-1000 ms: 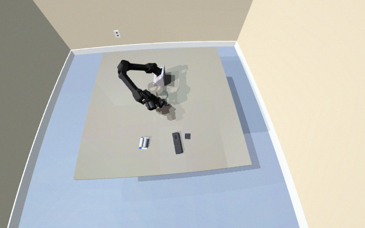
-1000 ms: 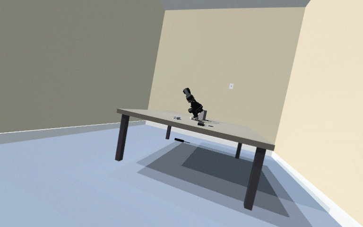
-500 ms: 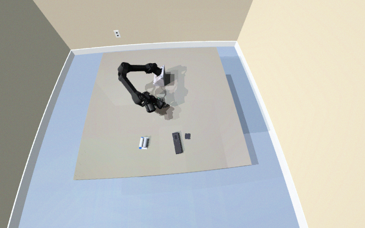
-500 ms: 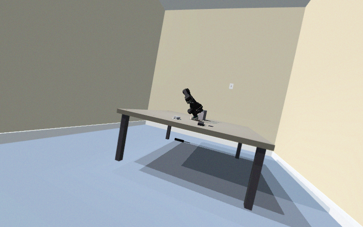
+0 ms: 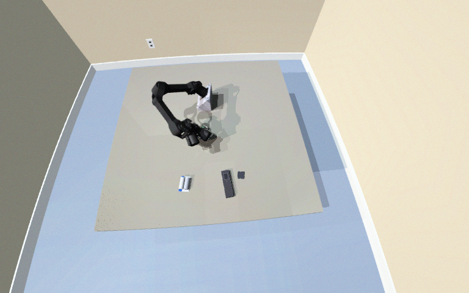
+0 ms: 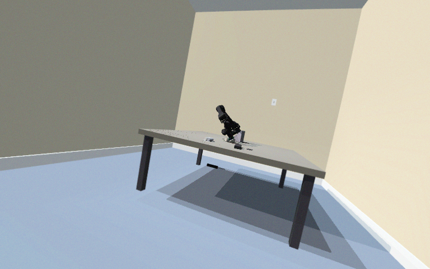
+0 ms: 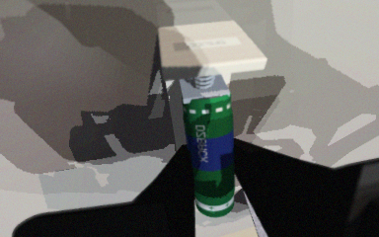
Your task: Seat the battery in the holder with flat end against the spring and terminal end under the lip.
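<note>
My gripper (image 7: 207,148) is shut on the battery (image 7: 212,170), green with a blue band, in the wrist view. The battery's end with white dashes points to the holder's spring end. The end with plus marks points toward the bottom of the view. The holder's pale end wall (image 7: 212,59) stands beyond it, with the spring (image 7: 203,81) and a grey plate (image 7: 189,90) in front. The battery's far end is at or very near this plate; contact is unclear. The battery lies along and over the holder; its height and seating cannot be told. The lip is not visible, and the arm mostly hides the holder in the top view.
On the table (image 5: 138,207) (image 6: 285,155), a pair of white and blue cylinders (image 5: 184,184) (image 6: 209,139), a long dark object (image 5: 228,184) (image 6: 237,146) and a small dark square (image 5: 240,174) (image 6: 249,149) lie away from the arm. The arm's pale base bracket (image 5: 204,103) stands behind the gripper.
</note>
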Available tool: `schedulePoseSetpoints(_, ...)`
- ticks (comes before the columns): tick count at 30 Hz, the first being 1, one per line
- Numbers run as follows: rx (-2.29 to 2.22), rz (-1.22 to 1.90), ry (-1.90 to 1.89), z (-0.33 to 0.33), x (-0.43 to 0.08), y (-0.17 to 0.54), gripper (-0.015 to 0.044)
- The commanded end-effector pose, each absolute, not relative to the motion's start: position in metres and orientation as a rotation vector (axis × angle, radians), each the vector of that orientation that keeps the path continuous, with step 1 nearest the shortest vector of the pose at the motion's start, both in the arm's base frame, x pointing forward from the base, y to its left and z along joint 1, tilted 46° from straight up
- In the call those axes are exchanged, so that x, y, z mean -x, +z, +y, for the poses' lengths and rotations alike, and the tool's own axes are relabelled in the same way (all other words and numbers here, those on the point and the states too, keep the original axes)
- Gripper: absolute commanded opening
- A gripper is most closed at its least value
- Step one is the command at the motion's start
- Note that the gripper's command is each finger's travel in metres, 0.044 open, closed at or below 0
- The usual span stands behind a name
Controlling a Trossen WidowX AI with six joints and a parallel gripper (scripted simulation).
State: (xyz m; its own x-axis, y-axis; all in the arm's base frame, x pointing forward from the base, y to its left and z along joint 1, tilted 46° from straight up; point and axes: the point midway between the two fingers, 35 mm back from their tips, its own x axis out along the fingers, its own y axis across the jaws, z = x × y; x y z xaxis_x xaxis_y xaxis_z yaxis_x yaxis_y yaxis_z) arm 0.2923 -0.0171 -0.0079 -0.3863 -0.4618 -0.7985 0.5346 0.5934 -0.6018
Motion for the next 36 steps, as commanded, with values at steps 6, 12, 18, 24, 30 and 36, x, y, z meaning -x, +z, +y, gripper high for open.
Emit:
schedulePoseSetpoints(6, -0.061, 1.645, -1.066, -0.0199, -0.3009, -0.005, 0.0082)
schedulePoseSetpoints(12, -0.057, 1.645, -1.07, -0.0204, -0.3027, -0.0042, 0.0082)
schedulePoseSetpoints(18, -0.054, 1.644, -1.072, -0.0208, -0.3038, -0.0036, 0.0082)
schedulePoseSetpoints(24, -0.05, 1.641, -1.073, -0.0211, -0.3047, -0.0032, 0.0082)
schedulePoseSetpoints(30, -0.047, 1.637, -1.073, -0.0215, -0.3058, -0.0026, 0.0082)
schedulePoseSetpoints(36, -0.044, 1.634, -1.073, -0.0218, -0.3069, -0.002, 0.0082)
